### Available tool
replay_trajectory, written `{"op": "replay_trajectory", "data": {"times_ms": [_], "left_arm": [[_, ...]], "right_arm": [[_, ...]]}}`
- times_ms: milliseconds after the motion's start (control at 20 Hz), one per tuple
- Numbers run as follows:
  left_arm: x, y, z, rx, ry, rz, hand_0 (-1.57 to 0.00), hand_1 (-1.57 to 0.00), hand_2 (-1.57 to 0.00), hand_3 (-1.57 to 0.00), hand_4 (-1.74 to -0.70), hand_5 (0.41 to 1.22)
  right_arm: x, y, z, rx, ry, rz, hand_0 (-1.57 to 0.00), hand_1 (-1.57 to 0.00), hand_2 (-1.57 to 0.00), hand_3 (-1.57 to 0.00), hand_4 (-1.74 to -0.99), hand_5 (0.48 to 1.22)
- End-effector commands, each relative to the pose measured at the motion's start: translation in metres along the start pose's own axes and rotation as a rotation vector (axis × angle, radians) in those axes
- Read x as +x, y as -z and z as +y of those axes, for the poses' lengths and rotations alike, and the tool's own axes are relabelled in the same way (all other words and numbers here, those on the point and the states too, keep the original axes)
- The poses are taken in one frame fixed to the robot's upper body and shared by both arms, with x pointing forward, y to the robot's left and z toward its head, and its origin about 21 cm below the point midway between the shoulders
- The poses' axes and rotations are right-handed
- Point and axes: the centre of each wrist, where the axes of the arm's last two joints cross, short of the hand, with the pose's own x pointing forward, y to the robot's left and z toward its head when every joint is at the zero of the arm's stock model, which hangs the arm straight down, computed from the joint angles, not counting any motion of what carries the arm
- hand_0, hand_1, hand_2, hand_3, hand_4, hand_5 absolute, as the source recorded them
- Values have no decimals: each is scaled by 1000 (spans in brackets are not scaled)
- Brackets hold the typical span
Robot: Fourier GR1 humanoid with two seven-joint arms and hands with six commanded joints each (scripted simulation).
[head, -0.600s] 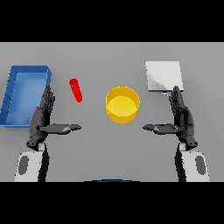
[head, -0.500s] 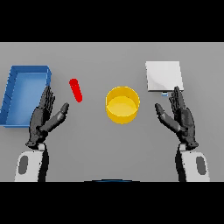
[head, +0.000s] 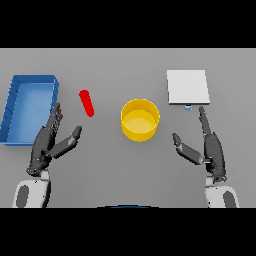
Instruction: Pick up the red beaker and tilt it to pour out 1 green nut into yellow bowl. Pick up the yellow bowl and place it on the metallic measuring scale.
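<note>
2 hands hover above the grey table, both with fingers straight and spread and nothing in them: the left hand sits near the lower left, between the blue tray and the red beaker, and the right hand sits low on the right, just below the metallic measuring scale. The beaker appears to stand upright on the table, well apart from both hands, left of the yellow bowl, which rests near the middle and is not yet on the scale. Any green nut inside the beaker is too small to make out. Judging by its shape, the beaker is a slim, rigid, light tube with a smooth wall that could roll or slip, so a firm wrap around its middle with thumb opposing fingers looks safest, leaving the mouth free for pouring. The bowl looks stiff and light too, with a round wall; a hold at the rim or around the side should carry it, kept level so 1 nut does not spill.
</note>
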Motion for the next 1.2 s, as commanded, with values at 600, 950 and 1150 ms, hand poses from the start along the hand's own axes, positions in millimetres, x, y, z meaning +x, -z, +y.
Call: {"op": "replay_trajectory", "data": {"times_ms": [600,950,1150], "left_arm": [[-23,59,-23,-47,86,33,1,1,1,1,-1240,641],[-27,90,-25,-46,98,24,1,1,1,1,-1280,682],[-29,105,-29,-63,111,32,1,1,1,1,-1298,691]], "right_arm": [[2,-3,-4,29,78,-24,1,1,1,1,-1273,632],[6,-1,-4,22,61,-31,1,1,1,1,-1266,635],[5,-4,-8,17,65,-32,1,1,1,1,-1272,644]]}}
